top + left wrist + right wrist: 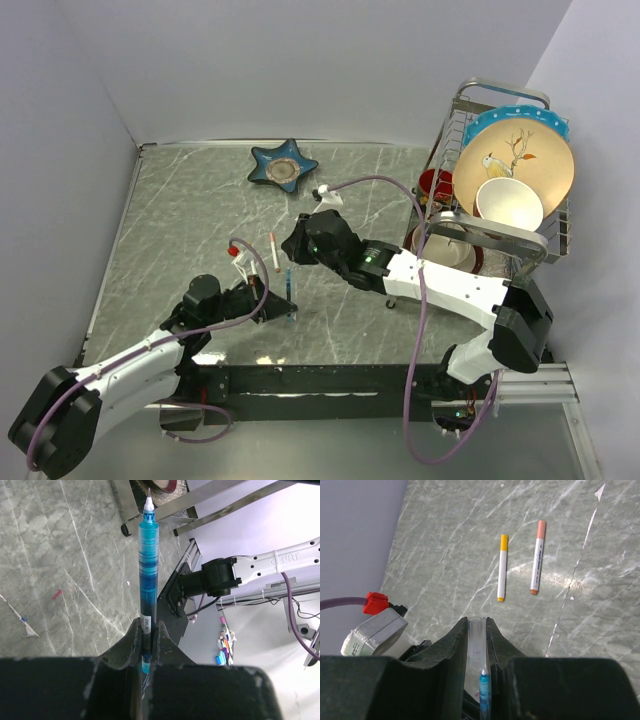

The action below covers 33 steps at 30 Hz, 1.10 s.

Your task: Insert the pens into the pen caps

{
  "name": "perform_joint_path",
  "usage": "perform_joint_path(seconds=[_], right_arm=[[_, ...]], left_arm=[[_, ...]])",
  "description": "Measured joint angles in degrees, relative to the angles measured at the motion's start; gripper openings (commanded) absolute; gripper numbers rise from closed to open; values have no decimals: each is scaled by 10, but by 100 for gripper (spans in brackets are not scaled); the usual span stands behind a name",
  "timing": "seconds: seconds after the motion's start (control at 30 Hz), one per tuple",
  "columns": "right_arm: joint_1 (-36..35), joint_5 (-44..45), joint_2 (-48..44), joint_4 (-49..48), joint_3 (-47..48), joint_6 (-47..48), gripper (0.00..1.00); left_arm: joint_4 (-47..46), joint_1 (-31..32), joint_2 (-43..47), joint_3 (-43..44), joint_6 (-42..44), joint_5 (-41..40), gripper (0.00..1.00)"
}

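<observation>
1. While the left gripper (270, 300) pinches the blue pen (289, 292) well above the table (180, 220), the overhead view shows the right gripper (300, 243) just beyond the pen's far end; one white pen (274, 248) lies flat just beside both, and the fingers there are too small to judge
2. From the left wrist, the jaws stand narrow, clamped on the lower barrel of the blue pen (148, 555), whose white tip points away
   - The long clear-blue barrel looks light, stiff and glossy, so it would likely slide or pivot under a sideways push
   - With so much length free above the grip, I judge the tip will wander, and a hold nearer the middle would steady it
   - A small red scrap (57, 594) lies on the marble, too small to name
3. From the right wrist, the jaws are drawn in on a clear cap (475, 645), held lengthwise between the fingers
   - A blue tip shows at the cap's near end, but how far in it sits I cannot tell
   - The cap looks thin-walled and slick, so a hard squeeze may deform it or let it twist; gripping its closed half, with the mouth left free, seems best
   - Well apart on the table lie the yellow-capped pen (502, 567) and the orange-capped pen (537, 557), side by side, not touching, both apparently capped
</observation>
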<state>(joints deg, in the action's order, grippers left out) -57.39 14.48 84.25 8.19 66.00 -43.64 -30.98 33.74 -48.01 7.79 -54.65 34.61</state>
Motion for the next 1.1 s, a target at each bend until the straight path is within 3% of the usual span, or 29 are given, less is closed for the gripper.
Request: perform_joint_path(seconds=[1.1], right_arm=[[-3, 0, -4, -3, -12, 1, 8]], left_arm=[[35, 0, 19, 20, 16, -9, 1]])
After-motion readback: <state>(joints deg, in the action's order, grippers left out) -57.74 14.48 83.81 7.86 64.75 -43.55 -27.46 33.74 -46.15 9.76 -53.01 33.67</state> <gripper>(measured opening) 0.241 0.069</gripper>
